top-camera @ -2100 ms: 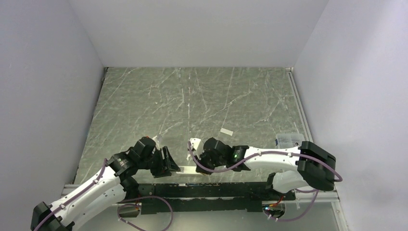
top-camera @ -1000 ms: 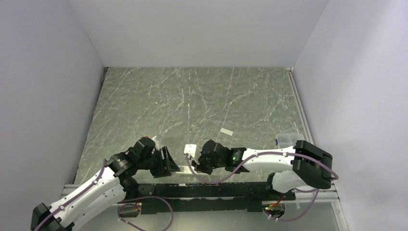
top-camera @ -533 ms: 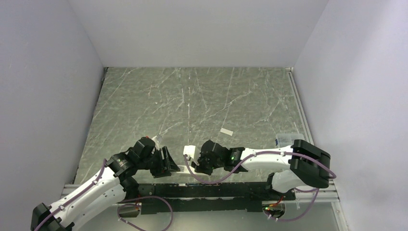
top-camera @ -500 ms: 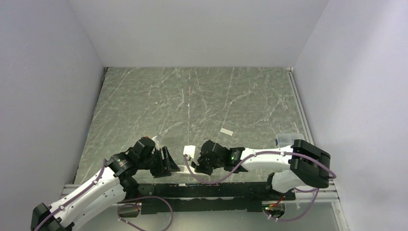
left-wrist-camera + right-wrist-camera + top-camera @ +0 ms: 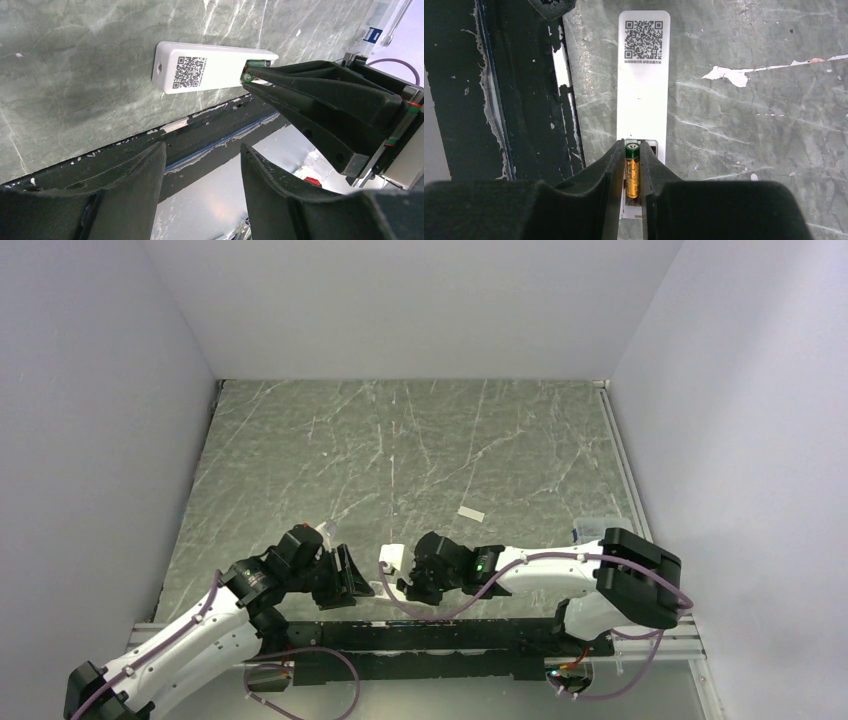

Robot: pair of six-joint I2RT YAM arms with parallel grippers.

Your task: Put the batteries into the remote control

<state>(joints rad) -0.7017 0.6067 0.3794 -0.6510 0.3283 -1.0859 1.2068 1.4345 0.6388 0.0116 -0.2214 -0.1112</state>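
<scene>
The right claw is opening around a gold-green battery, which lies lengthwise at the open battery recess in one end of the white remote control. The remote lies QR-code up by the counter's near edge. The left claw gapes, gripping nothing, near the other end. A clear plastic box stands far right, contents unreadable.

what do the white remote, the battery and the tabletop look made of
The slim white rectangular remote control is likely plastic: smooth, low-gloss, with rounded moulded corners and a printed QR code. The gold-green cylindrical battery looks like a metal can in a shiny wrap, judging by its glint. The grey-green veined tabletop looks like marble or a stone-print laminate; the white chipped spots leave it open.
</scene>
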